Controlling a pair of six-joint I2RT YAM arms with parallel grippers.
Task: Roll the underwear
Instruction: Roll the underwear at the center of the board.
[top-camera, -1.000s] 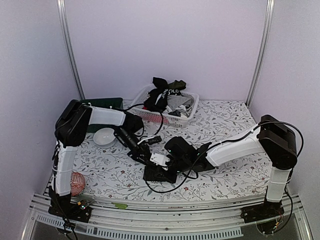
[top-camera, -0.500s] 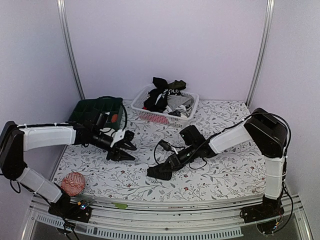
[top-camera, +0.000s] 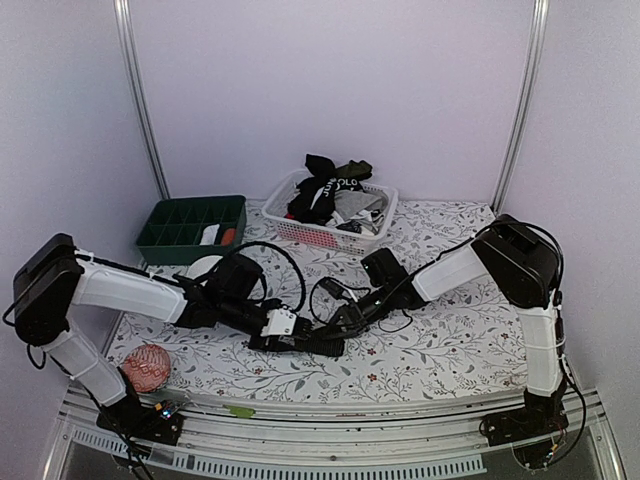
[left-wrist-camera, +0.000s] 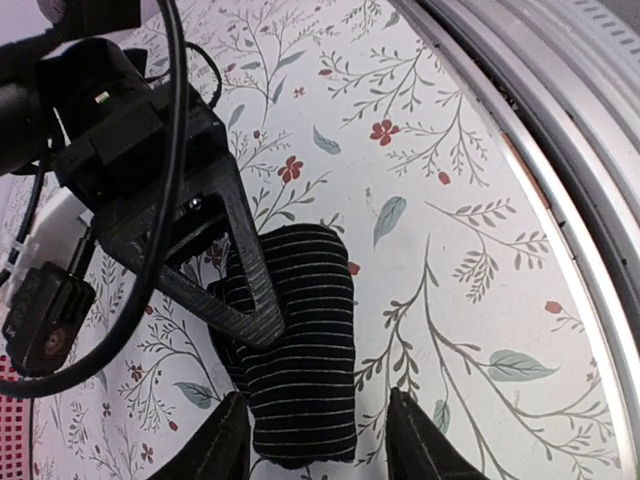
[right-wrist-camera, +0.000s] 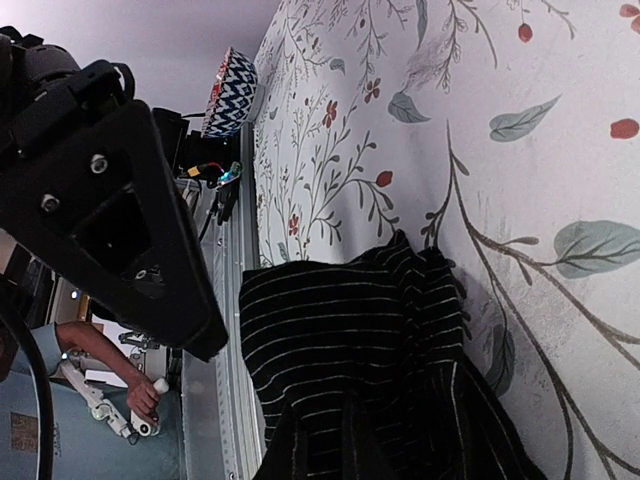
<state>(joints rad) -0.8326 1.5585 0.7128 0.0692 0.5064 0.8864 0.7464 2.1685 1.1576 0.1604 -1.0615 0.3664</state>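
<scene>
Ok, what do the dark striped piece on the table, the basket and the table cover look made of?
The striped underwear: soft knit cloth, matte black with thin pale stripes; it creases and bunches. The basket: white rigid plastic, probably, given its lattice wall. The table cover: smooth printed sheet with a floral pattern, cloth or vinyl; I cannot tell which.

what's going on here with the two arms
Both arms are working on one piece of black pinstriped underwear, which lies folded into a narrow bundle near the front middle of the table. The right gripper is shut and appears to pinch the cloth from on top. The left gripper is open, its fingers straddling one end of the bundle. More garments sit piled in the white lattice basket at the back.
</scene>
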